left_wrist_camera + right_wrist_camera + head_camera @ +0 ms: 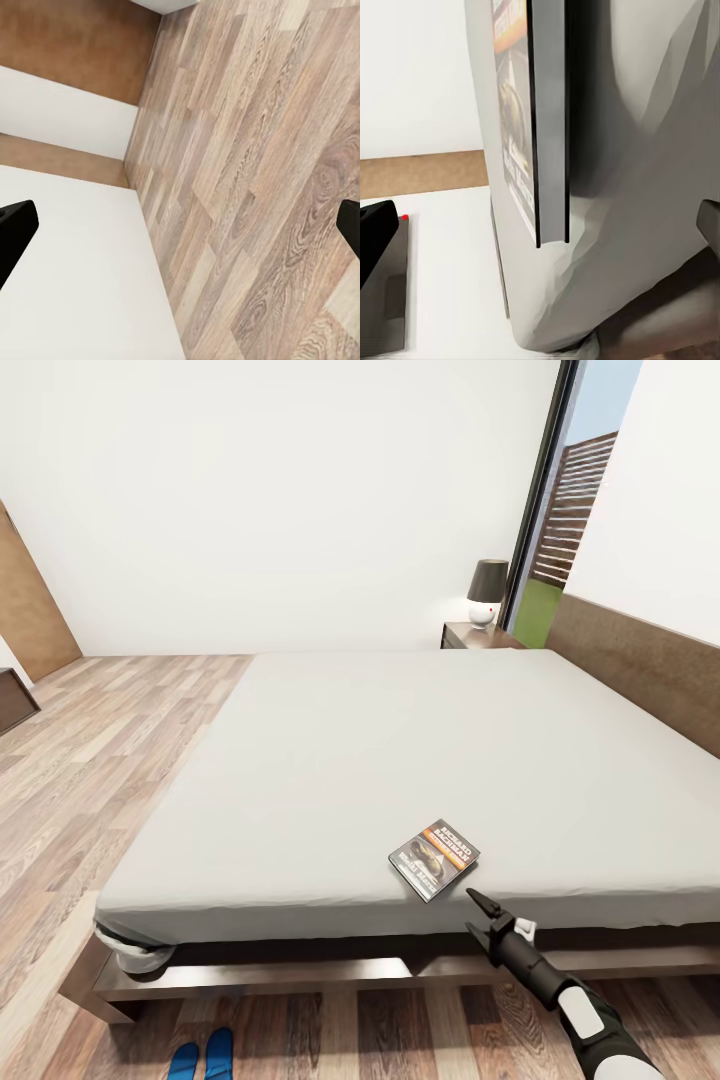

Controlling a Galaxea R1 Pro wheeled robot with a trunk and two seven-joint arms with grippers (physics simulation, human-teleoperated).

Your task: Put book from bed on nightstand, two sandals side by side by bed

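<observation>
Thick hardcover book (434, 858) flat near bed (300, 760) edge; likely light, stiff, slick cover. Best pinched across near overhanging edge. Right gripper (482, 916) just beside it, spread wide, holding nothing.

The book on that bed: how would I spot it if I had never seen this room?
Find the large bed with the plain light-grey mattress and dark wooden frame. Near its front edge lies a small thick hardcover book with a dark cover and orange band, just beyond the right pincer. It is the only object on the mattress.

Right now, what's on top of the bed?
Only the book lies on the bed, flat near the front edge, just ahead of the right gripper. Whatever is under the book is covered.
</observation>
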